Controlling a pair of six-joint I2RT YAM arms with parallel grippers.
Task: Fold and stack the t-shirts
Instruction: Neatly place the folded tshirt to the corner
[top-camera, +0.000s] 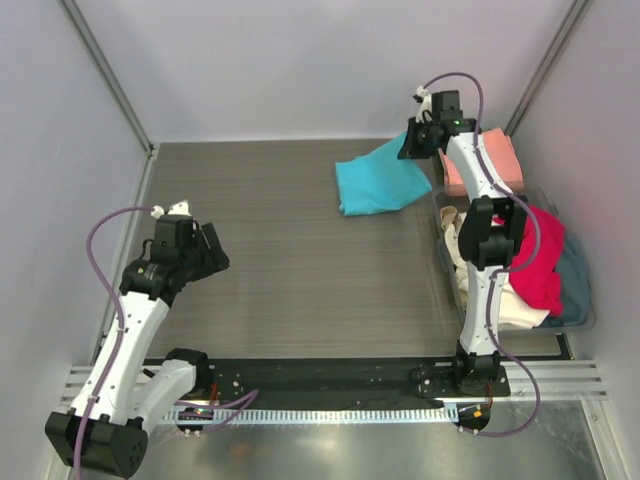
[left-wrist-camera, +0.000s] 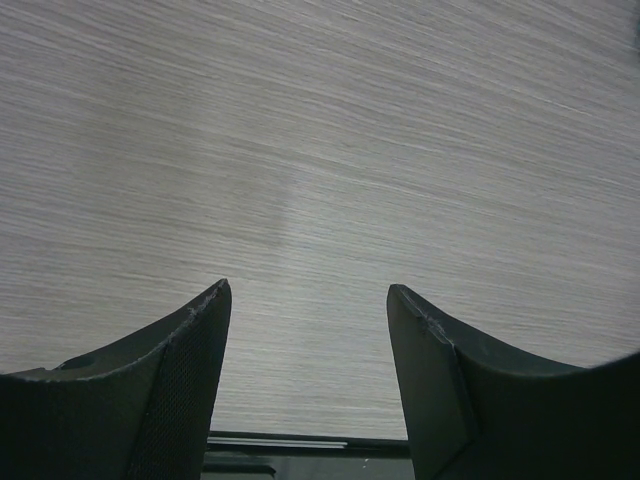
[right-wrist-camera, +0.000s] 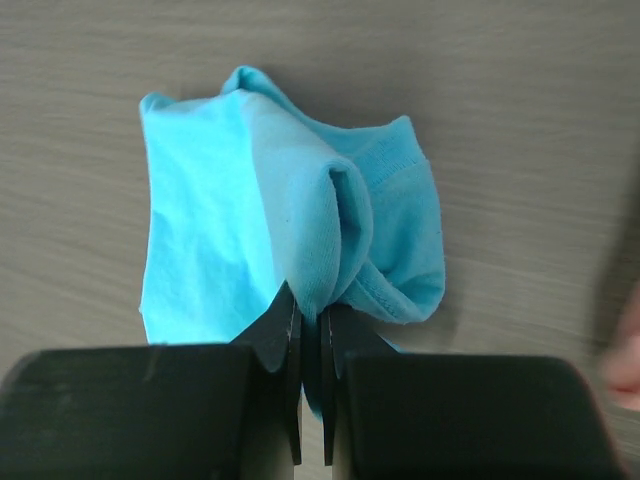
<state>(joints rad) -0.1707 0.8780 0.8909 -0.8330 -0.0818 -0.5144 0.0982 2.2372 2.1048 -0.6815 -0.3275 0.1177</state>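
Note:
A turquoise t-shirt hangs from my right gripper over the back right of the table. My right gripper is at its far right corner and is shut on a fold of the turquoise t-shirt, with cloth pinched between the right gripper tips. A folded salmon-pink t-shirt lies just right of that arm. Red, cream and grey-blue t-shirts are heaped in a clear bin. My left gripper hovers over bare table at the left, and the left gripper is open with nothing between its fingers.
The clear bin stands at the right edge beside the right arm's base. White walls with metal posts enclose the table on three sides. A black rail runs along the near edge between the arm bases.

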